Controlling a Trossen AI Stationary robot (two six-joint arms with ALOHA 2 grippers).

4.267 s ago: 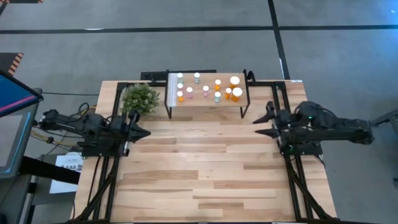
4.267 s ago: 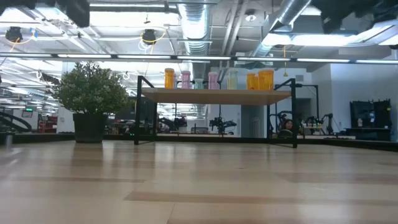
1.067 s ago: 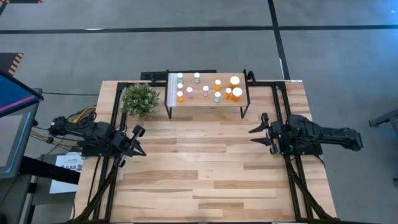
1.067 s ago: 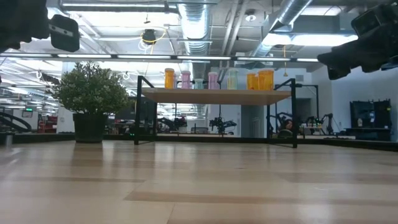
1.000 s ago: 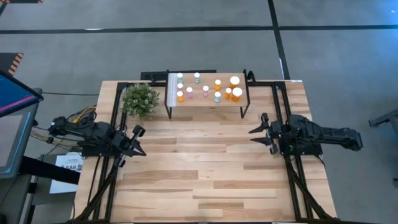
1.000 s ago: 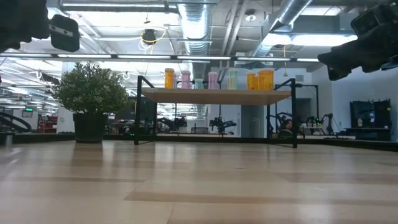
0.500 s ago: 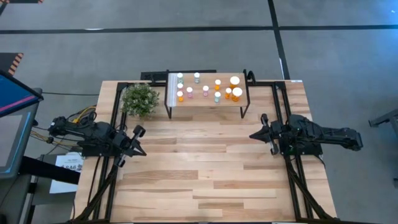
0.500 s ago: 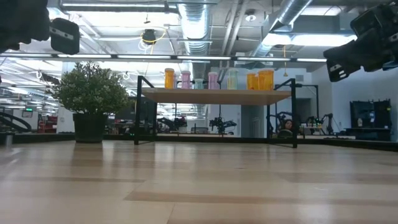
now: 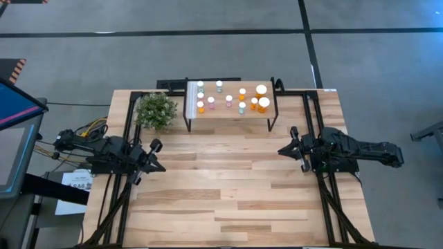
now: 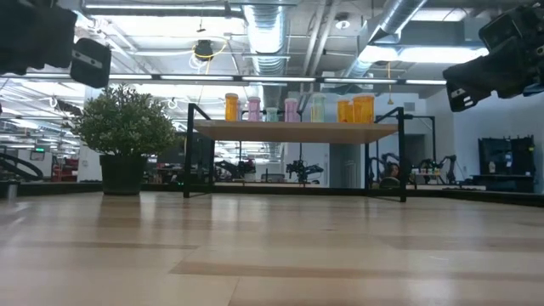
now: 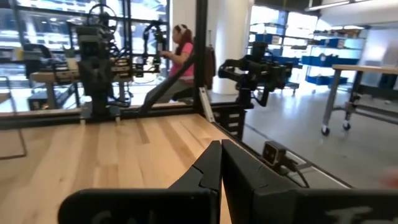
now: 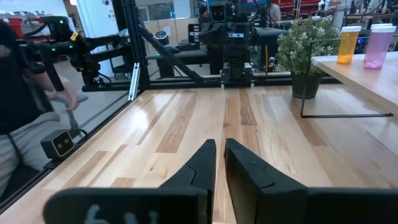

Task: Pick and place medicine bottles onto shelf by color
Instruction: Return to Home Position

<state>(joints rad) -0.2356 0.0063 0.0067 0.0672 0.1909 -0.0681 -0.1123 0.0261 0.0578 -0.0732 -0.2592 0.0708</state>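
Slightly open, the right hand (image 12: 221, 144) hovers level at the tabletop's (image 9: 221, 187) right edge; left hand (image 11: 221, 146), fingers together, hovers opposite.

One camera is hanging overhead, looking straight down on the whole tabletop (image 9: 228, 194). Another is sitting at tabletop level, facing the shelf (image 10: 293, 130) from afar. Both wrist cameras are looking low across the boards past their own fingers (image 11: 210, 168), facing each other.
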